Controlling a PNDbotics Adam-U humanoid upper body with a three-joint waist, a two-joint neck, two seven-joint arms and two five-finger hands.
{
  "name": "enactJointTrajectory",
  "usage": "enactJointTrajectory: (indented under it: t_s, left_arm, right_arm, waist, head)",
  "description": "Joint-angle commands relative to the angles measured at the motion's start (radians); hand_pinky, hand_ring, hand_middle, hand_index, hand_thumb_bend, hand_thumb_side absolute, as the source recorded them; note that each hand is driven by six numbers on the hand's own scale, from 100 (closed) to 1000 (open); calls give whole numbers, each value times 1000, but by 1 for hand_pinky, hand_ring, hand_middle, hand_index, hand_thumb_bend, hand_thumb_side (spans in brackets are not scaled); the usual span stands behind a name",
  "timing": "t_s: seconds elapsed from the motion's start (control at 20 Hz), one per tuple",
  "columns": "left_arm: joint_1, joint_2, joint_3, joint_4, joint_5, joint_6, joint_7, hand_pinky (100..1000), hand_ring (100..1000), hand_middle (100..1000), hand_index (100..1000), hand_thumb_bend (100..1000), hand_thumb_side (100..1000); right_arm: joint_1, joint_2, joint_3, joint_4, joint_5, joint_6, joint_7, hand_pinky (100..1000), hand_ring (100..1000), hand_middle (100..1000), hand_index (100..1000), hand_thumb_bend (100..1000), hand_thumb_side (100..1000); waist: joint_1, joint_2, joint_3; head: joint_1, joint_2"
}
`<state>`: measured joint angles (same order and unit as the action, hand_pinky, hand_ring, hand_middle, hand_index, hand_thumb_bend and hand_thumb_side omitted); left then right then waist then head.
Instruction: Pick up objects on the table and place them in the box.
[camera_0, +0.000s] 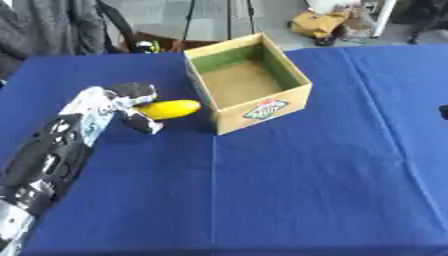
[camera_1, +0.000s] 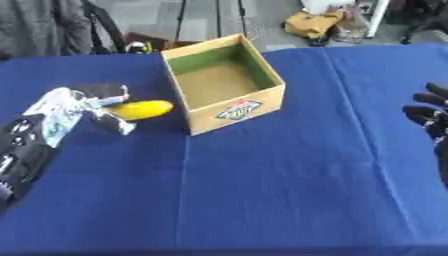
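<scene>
One yellow banana (camera_0: 169, 109) sits pinched in your left hand (camera_0: 131, 102), thumb and fingers curled round its end, just left of the open cardboard box (camera_0: 248, 81) on the blue tablecloth (camera_0: 289, 180). Your right hand (camera_1: 430, 117) shows at the right edge, fingers relaxed, holding nothing.

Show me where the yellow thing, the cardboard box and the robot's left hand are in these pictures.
yellow object (camera_0: 171, 108): left eye view, on the middle of its body.
box (camera_0: 262, 110): left eye view, on its front wall by the label.
left hand (camera_0: 131, 102): left eye view, on the palm, fingers curled round the yellow object.
</scene>
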<state>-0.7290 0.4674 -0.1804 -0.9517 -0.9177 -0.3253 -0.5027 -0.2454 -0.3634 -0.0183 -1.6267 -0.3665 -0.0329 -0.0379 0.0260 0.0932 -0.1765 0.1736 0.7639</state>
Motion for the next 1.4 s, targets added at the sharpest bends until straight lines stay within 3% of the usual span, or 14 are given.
enactJointTrajectory:
  t_s: [0.05,0.9,1.4]
  left_arm:
    - [-21,41,13,-30,16,1,-17,635,492,447,539,159,357]
    - [-137,144,-8,-22,-45,-106,-175,611,446,428,525,120,325]
    - [-257,101,13,66,-144,-126,-193,619,447,427,521,124,313]
  right_arm:
    - [-8,-13,-9,-9,-2,-3,-1,817,672,674,802,100,913]
    - [-7,-18,-6,-6,0,-2,2,817,671,674,802,100,911]
    - [-23,-20,5,-7,2,1,12,817,671,674,802,100,910]
  waist:
    - [-2,-13,1]
    - [6,-22,-9]
    - [14,-16,-52]
  head:
    - [0,1]
    - [-1,0]
    - [17,-14]
